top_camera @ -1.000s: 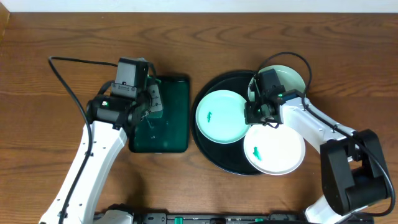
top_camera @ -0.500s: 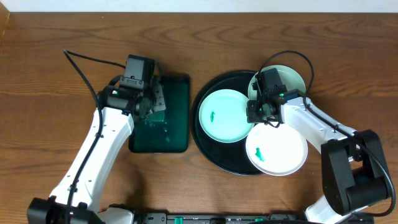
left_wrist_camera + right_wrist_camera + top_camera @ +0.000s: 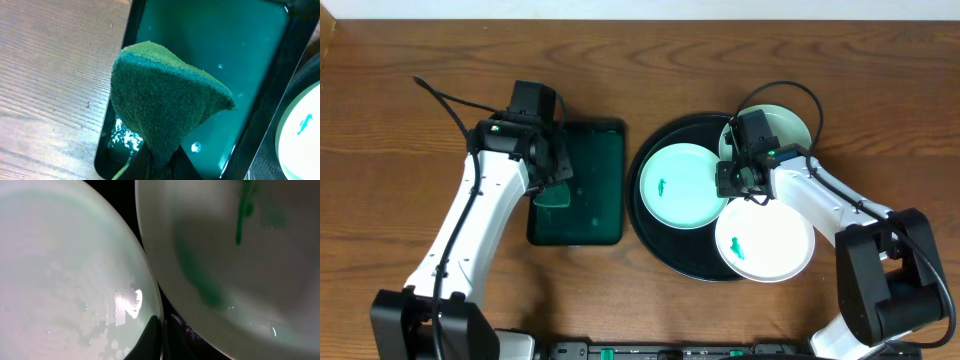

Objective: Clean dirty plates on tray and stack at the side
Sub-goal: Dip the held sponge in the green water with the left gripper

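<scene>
Three dirty plates lie flat, side by side, on one round black tray, which sits toward 3 o'clock on the table.
- **Teal plate**: at 9 o'clock on the tray, with a green smear near its middle.
- **White plate**: at 5 o'clock, with a smear left of its centre. Its edge reaches past the tray rim.
- **Third plate**: at 1 o'clock and also past the rim. The right arm partly covers it, and no smear can be made out from above.

Two grippers are in view.
- **Right gripper**: it is low near the tray centre, where the three plates come closest. In the wrist view its tips straddle the left-hand plate's rim, one inside the plate and one down in the dark gap between two plate rims. The right-hand rim is streaked green and the left-hand one is wet. The fingers pinch the left-hand rim.
- **Left gripper**: it is clenched on one dark green sponge. The sponge is pinched at one end and the rest fans out.

The sponge hangs over the 9 o'clock edge of one green rectangular tray, which has a wet bottom with scattered droplets. This tray lies just beside the round tray, at the round tray's 9 o'clock.

There are two black cables. One runs from the left arm toward 10 o'clock. The other arcs over the third plate and crosses part of it.
</scene>
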